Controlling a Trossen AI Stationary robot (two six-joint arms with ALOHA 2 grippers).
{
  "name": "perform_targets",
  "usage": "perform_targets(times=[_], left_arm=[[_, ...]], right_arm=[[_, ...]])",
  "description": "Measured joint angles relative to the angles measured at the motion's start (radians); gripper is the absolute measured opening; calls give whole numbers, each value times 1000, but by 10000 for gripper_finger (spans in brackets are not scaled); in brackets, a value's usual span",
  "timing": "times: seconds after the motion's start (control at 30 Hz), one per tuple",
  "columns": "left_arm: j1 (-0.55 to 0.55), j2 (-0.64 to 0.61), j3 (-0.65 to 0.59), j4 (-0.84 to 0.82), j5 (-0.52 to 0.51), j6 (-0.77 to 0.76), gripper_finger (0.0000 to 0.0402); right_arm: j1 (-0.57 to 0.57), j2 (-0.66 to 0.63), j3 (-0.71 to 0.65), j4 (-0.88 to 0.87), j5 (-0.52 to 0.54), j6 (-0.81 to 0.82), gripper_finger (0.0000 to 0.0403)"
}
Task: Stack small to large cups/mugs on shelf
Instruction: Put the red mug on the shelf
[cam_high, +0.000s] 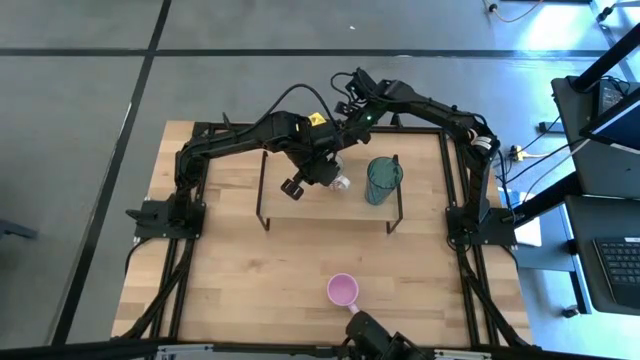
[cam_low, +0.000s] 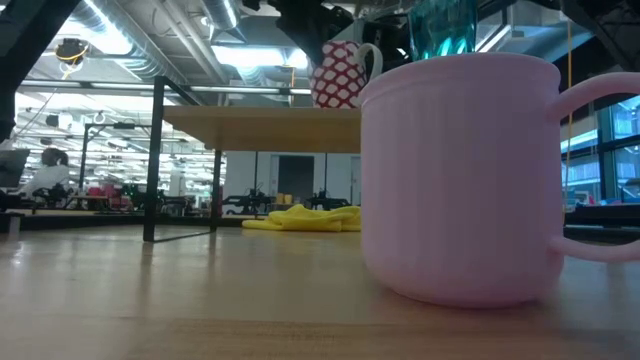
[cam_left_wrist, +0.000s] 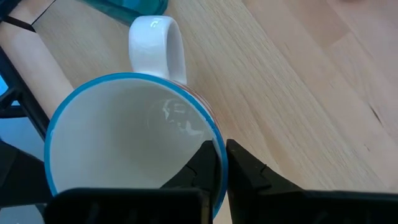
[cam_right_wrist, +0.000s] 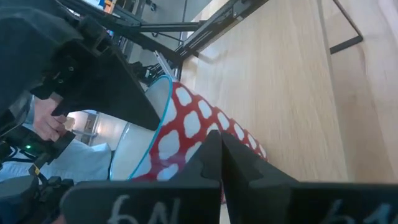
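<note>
Left claw (cam_left_wrist: 221, 171) pinches the rim of the red-patterned mug (cam_left_wrist: 134, 140) on the shelf (cam_high: 330, 200). Right claw (cam_right_wrist: 221, 155) is closed beside it, grasping nothing. Pink mug (cam_high: 343, 291) stands on the bench (cam_high: 250, 280).

We see a red-and-white patterned mug (cam_low: 338, 74) with a white handle and blue rim upright on the shelf (cam_low: 262, 128), beside the teal cup (cam_high: 382, 180). The pink mug (cam_high: 343, 291) stands on the tabletop (cam_high: 240, 280), well apart.

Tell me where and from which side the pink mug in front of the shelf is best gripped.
Probably at the rim wall of the pink mug, pinched from straight above with one finger inside and one outside, on the side away from its handle. It stands upright, mouth open upward, with only the low camera close beside it, so a top approach looks unobstructed.
</note>
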Motion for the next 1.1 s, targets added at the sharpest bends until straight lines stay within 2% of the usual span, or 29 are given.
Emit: perform_targets(times=[0.63, 1.1], left_arm=[[-17, 0, 0, -5, 2, -81, 28], [-25, -2, 0, -2, -3, -154, 55]], right_arm=[[0, 0, 0, -45, 0, -32, 5], [3, 0, 0, -51, -2, -30, 6]])
